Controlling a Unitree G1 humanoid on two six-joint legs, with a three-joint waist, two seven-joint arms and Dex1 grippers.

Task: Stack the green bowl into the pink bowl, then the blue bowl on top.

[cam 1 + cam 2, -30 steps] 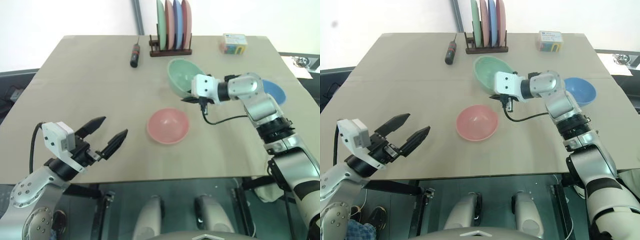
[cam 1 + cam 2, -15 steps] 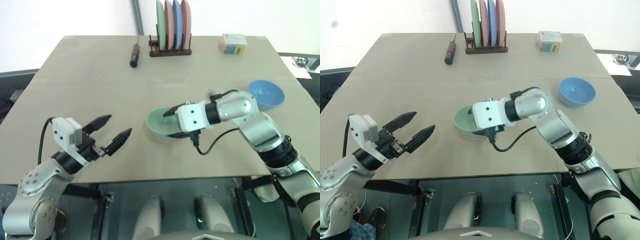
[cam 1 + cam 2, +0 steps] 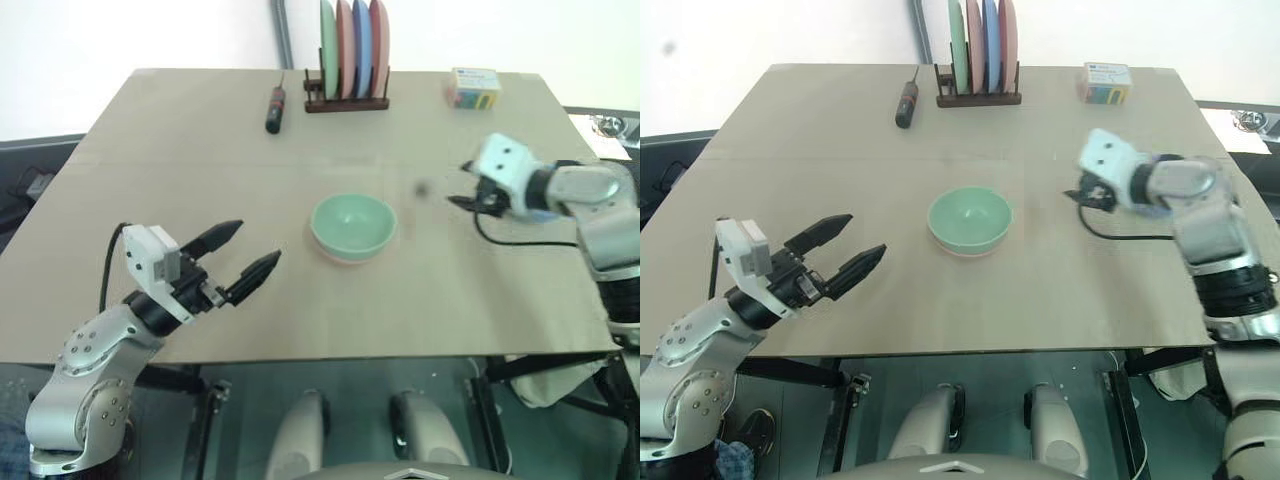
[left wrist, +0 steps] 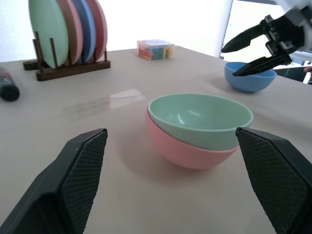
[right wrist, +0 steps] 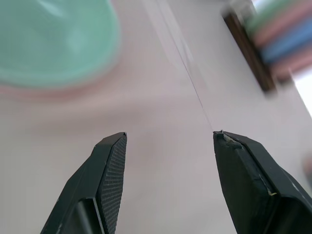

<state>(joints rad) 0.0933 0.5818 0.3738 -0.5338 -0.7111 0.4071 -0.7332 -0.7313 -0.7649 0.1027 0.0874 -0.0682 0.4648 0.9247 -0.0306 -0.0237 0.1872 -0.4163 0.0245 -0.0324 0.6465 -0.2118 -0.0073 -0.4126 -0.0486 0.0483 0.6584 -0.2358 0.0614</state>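
Hovering above the counter (image 3: pixel 180 150) with its two black fingers spread and nothing between them, the right gripper (image 4: pixel 248 52) hangs just in front of the blue bowl (image 4: pixel 247 77), which sits upright on the counter right behind its fingertips. Out past those fingertips, toward the middle of the counter, the green bowl (image 3: pixel 352 222) rests nested inside the pink bowl (image 4: pixel 183 155), whose rim shows as a thin salmon edge beneath it; the pair stands well apart from this gripper. The left gripper (image 3: pixel 246 254) is likewise spread wide and empty, held above the near part of the counter with its fingers pointing at the nested bowls, which lie a short way ahead of its tips. Farther off, at the counter's back edge, a wooden rack (image 3: pixel 345 98) holds upright coloured plates (image 3: pixel 352 45), with a dark screwdriver (image 3: pixel 273 110) beside it and a small colourful box (image 3: pixel 473 87) beyond the right gripper.
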